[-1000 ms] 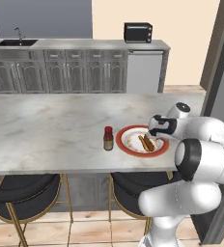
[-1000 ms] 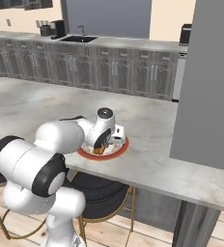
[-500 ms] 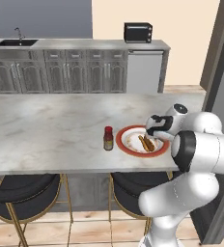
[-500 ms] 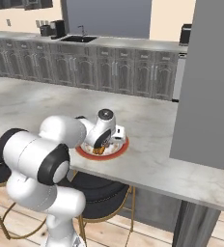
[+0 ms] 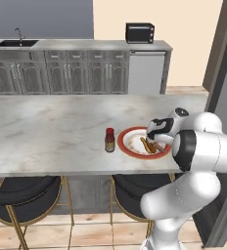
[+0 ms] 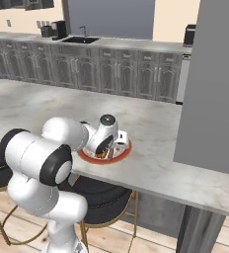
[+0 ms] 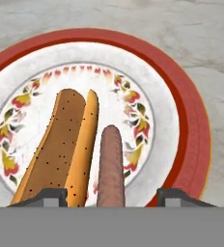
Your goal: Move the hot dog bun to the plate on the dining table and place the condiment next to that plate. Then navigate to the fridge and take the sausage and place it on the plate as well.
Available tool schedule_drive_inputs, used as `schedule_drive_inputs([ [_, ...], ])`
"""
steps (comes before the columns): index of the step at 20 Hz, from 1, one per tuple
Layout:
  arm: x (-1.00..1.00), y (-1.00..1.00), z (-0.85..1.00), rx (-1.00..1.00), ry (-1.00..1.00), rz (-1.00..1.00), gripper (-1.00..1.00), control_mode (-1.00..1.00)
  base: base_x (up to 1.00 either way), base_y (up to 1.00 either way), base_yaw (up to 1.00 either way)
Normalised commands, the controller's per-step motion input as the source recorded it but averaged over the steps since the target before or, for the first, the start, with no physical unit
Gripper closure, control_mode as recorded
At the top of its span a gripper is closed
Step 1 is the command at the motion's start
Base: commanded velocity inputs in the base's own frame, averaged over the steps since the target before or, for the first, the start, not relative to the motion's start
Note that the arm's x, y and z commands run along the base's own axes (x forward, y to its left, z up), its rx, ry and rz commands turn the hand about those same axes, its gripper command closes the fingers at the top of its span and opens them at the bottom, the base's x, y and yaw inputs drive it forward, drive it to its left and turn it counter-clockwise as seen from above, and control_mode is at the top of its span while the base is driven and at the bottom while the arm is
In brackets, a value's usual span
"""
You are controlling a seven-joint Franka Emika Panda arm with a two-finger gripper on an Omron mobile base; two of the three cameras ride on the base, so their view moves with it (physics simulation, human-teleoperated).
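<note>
1. The round plate with a broad red rim and a white centre with leaf ornaments [image 7: 191, 125] lies on the long dining table with a pale grey marbled top [image 5: 47, 132], near the front edge of the table.
2. The tan-orange elongated split hot dog bun [image 7: 61, 144] lies on the white centre of the plate, from about 7 o'clock toward the middle in the hand view.
3. The short reddish-brown sausage [image 7: 110, 166] lies just beside the bun, on its 3 o'clock side, almost parallel to it. I cannot tell if they touch.
4. The small dark red condiment bottle with a red cap and a yellow label [image 5: 109, 140] stands upright on the table at 9 o'clock of the plate [image 5: 130, 149], just beside its rim.
5. The two-finger gripper of the white arm [image 7: 112, 194] hangs directly over the plate. Its fingers [image 7: 51, 195] stand apart, with the near end of the sausage between them, not clamped on it.
</note>
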Motion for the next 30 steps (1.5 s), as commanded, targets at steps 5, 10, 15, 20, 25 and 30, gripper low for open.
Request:
schedule_drive_inputs([
  [5, -0.01, 0.00, 0.08, 0.00, -0.10, 0.00, -1.00, -1.00, 0.00, 0.00, 0.00],
  [10, -0.35, 0.00, 0.89, 0.00, -0.16, 0.00, -1.00, -1.00, 0.00, 0.00, 0.00],
  [15, -0.53, 0.00, 1.00, 0.00, 0.04, -0.02, -1.00, -1.00, 0.00, 0.00, 0.00],
  [20, -0.71, 0.00, 0.96, 0.00, 0.26, -0.08, -1.00, -1.00, 0.00, 0.00, 0.00],
  [25, -0.99, 0.06, 0.25, 0.00, 0.25, -0.10, -1.00, -1.00, 0.00, 0.00, 0.00],
  [30, -1.00, 0.13, -0.08, 0.00, 0.14, -0.09, -1.00, -1.00, 0.00, 0.00, 0.00],
])
